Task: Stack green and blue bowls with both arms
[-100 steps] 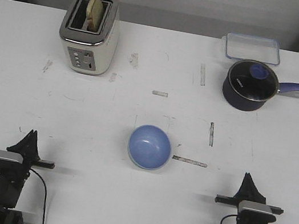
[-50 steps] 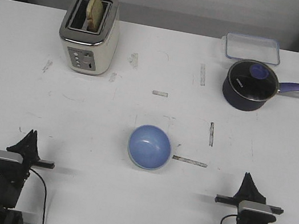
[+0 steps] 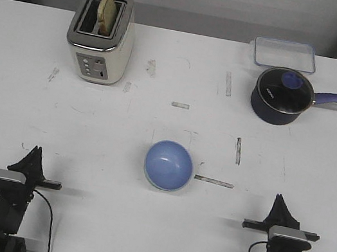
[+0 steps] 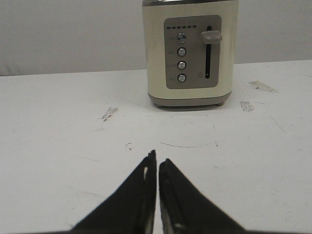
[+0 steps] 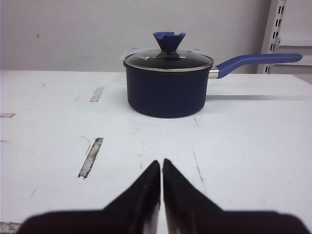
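Both pincers sat low at the near edge of the table (image 3: 89,131), parked and idle. The left gripper (image 4: 157,165) had its black fingers pressed together with nothing between them, and the right gripper (image 5: 161,165) was the same, tips touching, empty.

Ahead of them and between the two, nearer the right one's inner side than the left's, stood the blue bowl (image 3: 169,165). A thin pale green rim showed under its lower edge, so I judged the green bowl (image 3: 159,187) was already nested beneath it, though too little of it showed to be sure. Neither wrist view caught the bowls at all.

If that was the finished stack, the danger was an arm swinging inward from its rest and clipping the smooth bowls, which would likely slide on so bare a top. If it was not, a closed pincer reaching in would only shove the pair along.

Straight ahead of the left pincer, well apart, stood a cream toaster (image 4: 190,51) with bread in a slot. Straight ahead of the right one stood a dark blue saucepan (image 5: 168,85) with a glass lid, its handle pointing outward, and a clear container (image 3: 285,54) beyond it. The tabletop was white, scuffed and marked with worn tape strips; a grey wall lay behind, with shelving at the far right.
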Robot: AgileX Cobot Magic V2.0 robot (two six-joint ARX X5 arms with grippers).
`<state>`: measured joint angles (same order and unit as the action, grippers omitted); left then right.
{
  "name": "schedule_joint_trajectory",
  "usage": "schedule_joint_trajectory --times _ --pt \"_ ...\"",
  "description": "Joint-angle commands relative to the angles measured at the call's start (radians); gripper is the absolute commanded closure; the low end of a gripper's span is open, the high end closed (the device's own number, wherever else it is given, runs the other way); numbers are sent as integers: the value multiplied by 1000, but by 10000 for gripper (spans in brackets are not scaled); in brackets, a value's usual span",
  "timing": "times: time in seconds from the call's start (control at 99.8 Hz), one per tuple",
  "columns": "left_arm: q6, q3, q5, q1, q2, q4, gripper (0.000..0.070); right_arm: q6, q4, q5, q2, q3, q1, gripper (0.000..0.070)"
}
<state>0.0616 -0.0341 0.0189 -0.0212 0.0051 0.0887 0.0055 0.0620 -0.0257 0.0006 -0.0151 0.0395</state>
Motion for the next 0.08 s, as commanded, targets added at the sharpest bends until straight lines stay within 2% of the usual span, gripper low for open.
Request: schedule_joint_trajectory --times 0.0,0.07 --pt "-2 21 -3 1 -2 10 698 13 -14 0 0 2 0 699" --pt "-2 21 -3 1 -2 10 698 13 -13 0 0 2 0 699"
